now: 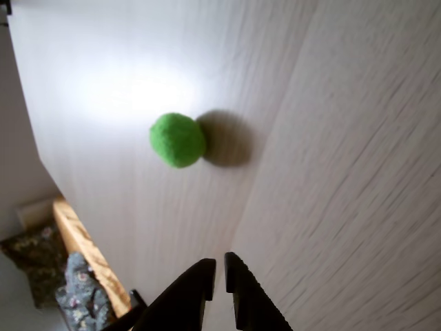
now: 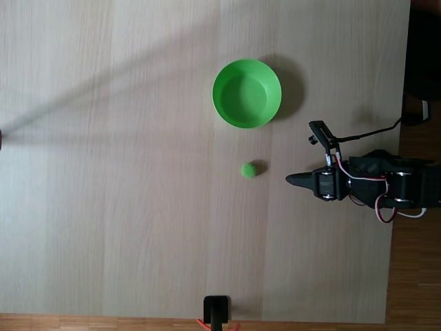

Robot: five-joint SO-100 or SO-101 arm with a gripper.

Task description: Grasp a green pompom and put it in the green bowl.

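The green pompom [image 1: 177, 140] [image 2: 249, 169] lies on the pale wooden table, a little below the green bowl [image 2: 247, 94] in the fixed view. The bowl holds nothing. My gripper [image 1: 220, 266] [image 2: 289, 179] is shut, its black fingers pressed nearly together with nothing between them. In the fixed view it sits to the right of the pompom, pointing left toward it with a gap of table between. The wrist view has the fingertips at the bottom edge and the pompom above them, slightly left.
The arm's body and cables [image 2: 386, 186] rest at the table's right edge. A black stand [image 2: 216, 310] sits at the table's bottom edge. In the wrist view the table's edge [image 1: 86, 248] runs along the lower left, with patterned fabric [image 1: 76, 293] beyond it.
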